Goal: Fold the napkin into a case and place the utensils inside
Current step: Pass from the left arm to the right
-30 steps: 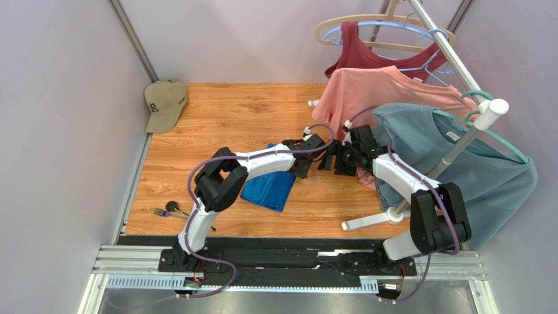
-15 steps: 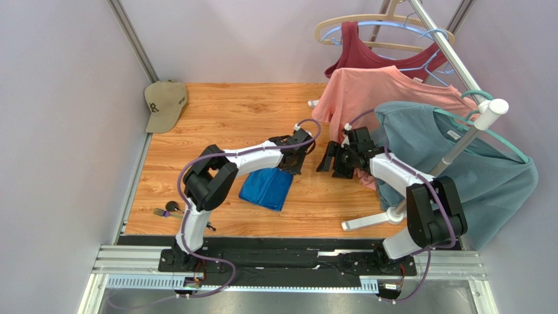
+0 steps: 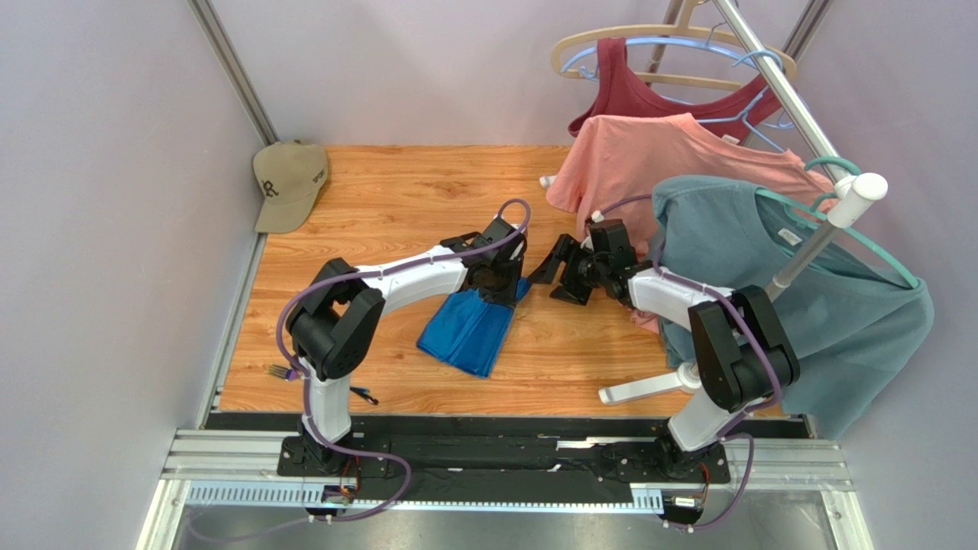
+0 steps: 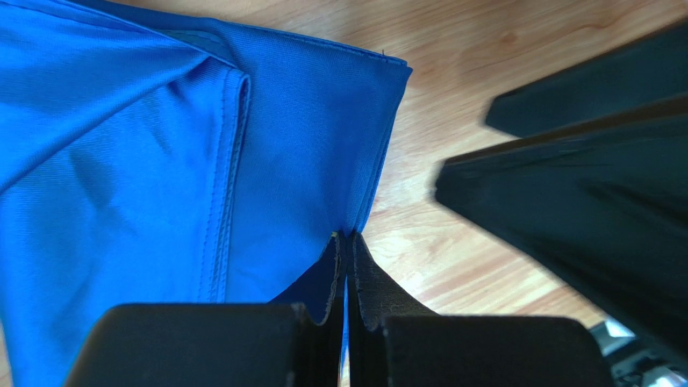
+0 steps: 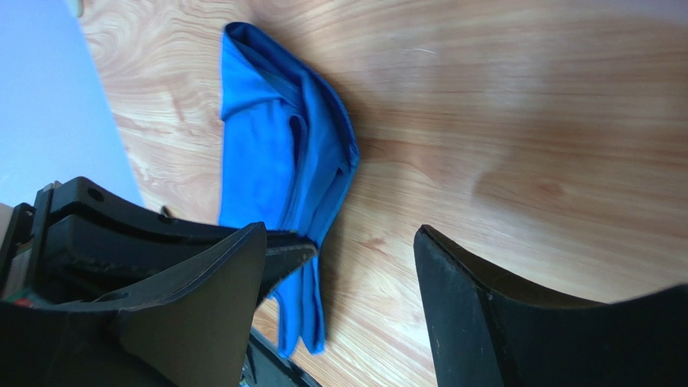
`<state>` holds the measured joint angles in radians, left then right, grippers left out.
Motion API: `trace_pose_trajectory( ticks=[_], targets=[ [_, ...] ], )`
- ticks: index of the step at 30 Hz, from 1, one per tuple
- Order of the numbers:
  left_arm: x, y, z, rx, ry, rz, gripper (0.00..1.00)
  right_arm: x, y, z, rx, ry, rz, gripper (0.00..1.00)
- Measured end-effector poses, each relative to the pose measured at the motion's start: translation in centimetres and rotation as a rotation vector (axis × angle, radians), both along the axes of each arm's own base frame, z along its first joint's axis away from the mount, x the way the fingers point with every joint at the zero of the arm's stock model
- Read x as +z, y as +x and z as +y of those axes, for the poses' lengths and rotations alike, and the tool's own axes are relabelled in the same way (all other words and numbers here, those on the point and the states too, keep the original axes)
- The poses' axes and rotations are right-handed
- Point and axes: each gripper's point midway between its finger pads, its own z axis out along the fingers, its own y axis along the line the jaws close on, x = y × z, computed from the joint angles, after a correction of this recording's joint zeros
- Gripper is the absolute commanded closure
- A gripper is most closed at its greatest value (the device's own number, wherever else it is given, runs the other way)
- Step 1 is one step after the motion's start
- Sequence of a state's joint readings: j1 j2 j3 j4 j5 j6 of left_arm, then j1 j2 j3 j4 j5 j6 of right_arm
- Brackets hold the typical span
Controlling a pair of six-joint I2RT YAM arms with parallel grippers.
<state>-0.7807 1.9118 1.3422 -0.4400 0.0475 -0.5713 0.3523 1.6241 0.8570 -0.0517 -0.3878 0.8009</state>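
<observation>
The royal-blue napkin (image 3: 468,330) lies folded and bunched on the wooden table, left of centre. My left gripper (image 3: 510,289) is shut on the napkin's right edge. In the left wrist view its fingertips (image 4: 347,236) pinch the hem of the napkin (image 4: 161,161), with blue cloth showing between the pads. My right gripper (image 3: 552,270) hovers open just right of it, nothing between its fingers. In the right wrist view the right gripper (image 5: 339,230) faces the napkin (image 5: 274,145). The utensils (image 3: 277,372) lie at the table's near left edge, mostly hidden by the left arm.
A tan cap (image 3: 289,178) sits at the far left corner. A clothes rack stands at the right, its white foot (image 3: 643,390) on the table, with a teal shirt (image 3: 804,287), a pink shirt (image 3: 654,160) and a dark red top (image 3: 643,97) hanging over the right side.
My left gripper has shut on the napkin's right edge and risen a little. The napkin's gripped edge has been raised. My right gripper has moved leftward, staying open.
</observation>
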Motion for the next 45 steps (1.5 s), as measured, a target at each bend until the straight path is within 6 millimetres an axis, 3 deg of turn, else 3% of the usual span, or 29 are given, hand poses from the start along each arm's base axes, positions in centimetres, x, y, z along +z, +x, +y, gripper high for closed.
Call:
trace_pose_trajectory(
  ticks=[5, 11, 16, 22, 33, 36, 40, 41, 45],
  targets=[
    [1.2, 0.1, -0.5, -0.003, -0.047, -0.008, 1.00, -0.2, 0.6, 1.6, -0.005, 0.054, -0.018, 0.30],
    [1.3, -0.2, -0.9, -0.009, -0.073, 0.007, 1.00, -1.6, 0.9, 2.6, -0.011, 0.072, 0.001, 0.38],
    [1.4, -0.2, -1.1, -0.007, -0.083, 0.012, 1.00, -1.5, 0.8, 3.3, -0.005, 0.071, -0.013, 0.46],
    [1.4, -0.3, -1.1, -0.009, -0.085, 0.014, 1.00, -1.7, 0.3, 3.8, 0.001, 0.073, -0.005, 0.48],
    [1.4, -0.3, -1.1, -0.007, -0.086, 0.017, 1.00, -2.3, -0.6, 4.1, -0.014, 0.088, 0.029, 0.64],
    [1.5, -0.2, -1.2, -0.008, -0.089, 0.016, 1.00, -2.1, -0.5, 4.3, -0.016, 0.098, 0.026, 0.73],
    [1.5, 0.0, -1.5, -0.011, -0.094, 0.018, 1.00, -1.7, -0.5, 4.6, -0.017, 0.120, 0.025, 1.00],
    [1.4, 0.0, -1.6, -0.012, -0.094, 0.019, 1.00, -1.6, -0.5, 4.7, -0.019, 0.131, 0.026, 1.00],
    [1.4, 0.0, -1.7, -0.019, -0.099, 0.029, 0.74, -1.5, -0.4, 4.8, -0.025, 0.140, 0.033, 1.00]
  ],
)
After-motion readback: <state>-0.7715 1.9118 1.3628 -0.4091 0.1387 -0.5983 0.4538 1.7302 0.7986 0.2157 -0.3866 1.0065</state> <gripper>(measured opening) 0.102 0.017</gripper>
